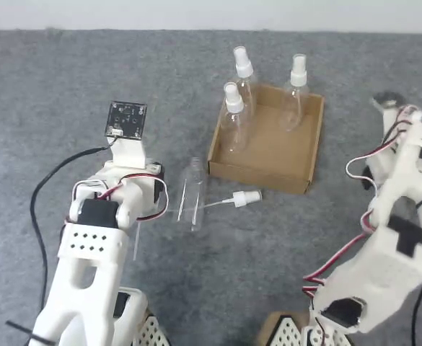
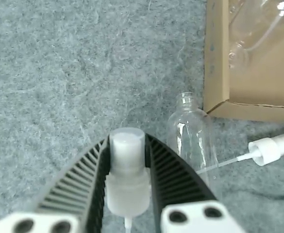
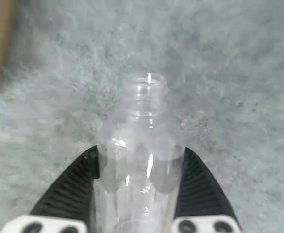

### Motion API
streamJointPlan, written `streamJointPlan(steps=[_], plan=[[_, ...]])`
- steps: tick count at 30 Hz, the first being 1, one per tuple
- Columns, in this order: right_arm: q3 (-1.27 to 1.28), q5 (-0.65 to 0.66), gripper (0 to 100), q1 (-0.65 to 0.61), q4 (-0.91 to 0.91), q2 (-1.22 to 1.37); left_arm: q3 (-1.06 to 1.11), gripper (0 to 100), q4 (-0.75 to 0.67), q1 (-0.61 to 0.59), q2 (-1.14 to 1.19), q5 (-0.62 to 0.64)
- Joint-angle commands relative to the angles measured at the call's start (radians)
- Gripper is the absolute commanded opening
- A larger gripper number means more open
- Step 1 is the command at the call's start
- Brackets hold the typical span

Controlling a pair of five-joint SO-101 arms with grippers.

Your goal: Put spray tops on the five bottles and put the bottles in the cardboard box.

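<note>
My left gripper (image 2: 126, 141) is shut on a white spray top (image 2: 127, 170), held above the grey carpet with its cap pointing away from the wrist. Beside it an uncapped clear bottle (image 1: 194, 193) (image 2: 192, 131) lies on the carpet in front of the cardboard box (image 1: 297, 180) (image 2: 217, 58). A loose spray top (image 1: 245, 198) (image 2: 273, 148) with its thin tube lies next to that bottle. My right gripper (image 3: 141, 155) is closing on another uncapped clear bottle (image 3: 144, 111), out to the right of the box. Three capped bottles (image 1: 236, 119) stand in the box.
Grey carpet covers the whole table. The left arm (image 1: 102, 238) stands at the front left and the right arm (image 1: 402, 216) at the front right, each trailing red and white cables. Bare carpet lies left of the box and between the arms.
</note>
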Motion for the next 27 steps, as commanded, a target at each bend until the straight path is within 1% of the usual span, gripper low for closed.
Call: streamJointPlan(steps=[1, 5, 10, 13, 18, 21, 24, 27], plan=[[-0.034, -0.087, 0.6, -0.107, 0.091, -0.309, -0.007, 1, -0.035, 0.000, -0.037, 0.005], [0.124, -0.189, 0.6, -0.277, 0.064, -0.588, 0.001, 1, -0.061, 0.000, -0.037, 0.002], [0.443, -0.313, 0.6, -0.539, -0.128, -0.938, -0.012, 1, -0.057, -0.003, -0.040, 0.003], [0.594, -0.388, 0.6, -0.691, -0.216, -1.076, -0.031, 1, -0.049, -0.018, -0.087, 0.005], [0.674, -0.450, 0.6, -0.929, -0.269, -1.135, -0.101, 1, 0.005, -0.098, -0.302, 0.005], [0.721, -0.454, 0.6, -1.066, -0.364, -1.104, -0.188, 1, 0.052, -0.107, -0.407, 0.005], [0.799, -0.451, 0.6, -1.155, -0.506, -1.073, -0.309, 1, 0.094, -0.101, -0.450, 0.006], [0.914, -0.453, 0.9, -1.225, -0.630, -1.067, -0.438, 1, 0.137, -0.101, -0.440, 0.006]])
